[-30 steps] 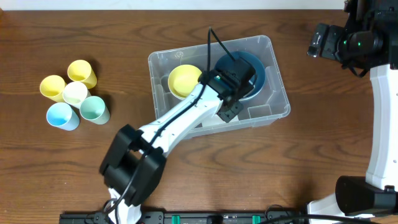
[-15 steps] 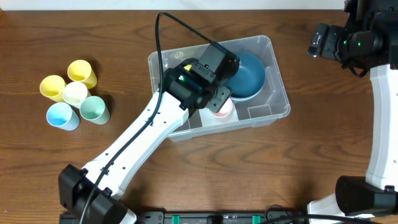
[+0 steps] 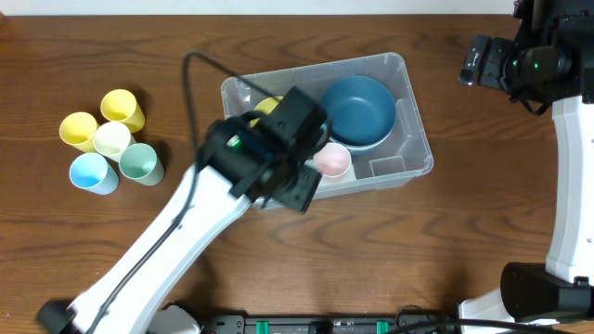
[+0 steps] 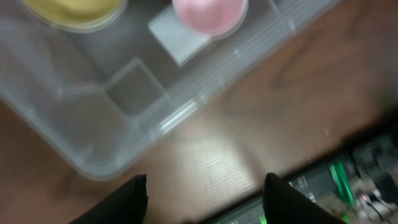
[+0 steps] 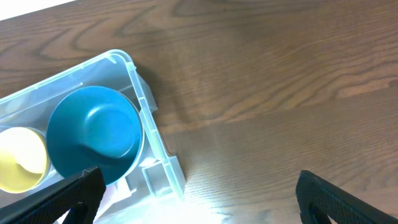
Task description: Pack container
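On the brown wooden table (image 3: 464, 241), near its middle and toward the far edge, sits the container (image 3: 411, 139), a large clear rectangular bin set at a slight angle. Inside it, a dark blue bowl (image 3: 357, 111) fills the right end. A yellow bowl (image 3: 268, 106) lies at the left end, mostly hidden from overhead by the left arm (image 3: 186, 232). A pink cup (image 3: 332, 160) stands upright against the near wall, just in front of the blue bowl.

The left arm reaches up from the near edge, and its black wrist covers the container's near left corner. In the left wrist view, the left gripper (image 4: 205, 190) has its two dark fingers spread apart with nothing between them. It is above the table just outside the container's near wall, and the picture is blurred.

Well to the left of the container, five cups stand upright in a tight cluster: two yellow cups (image 3: 121, 109), a cream cup (image 3: 113, 139), a light blue cup (image 3: 93, 173) and a green cup (image 3: 141, 163).

The right arm (image 3: 515, 60) is at the table's far right corner, well apart from the container. The right gripper (image 5: 199, 186) is spread wide and empty, looking down on the container's right end and bare wood.
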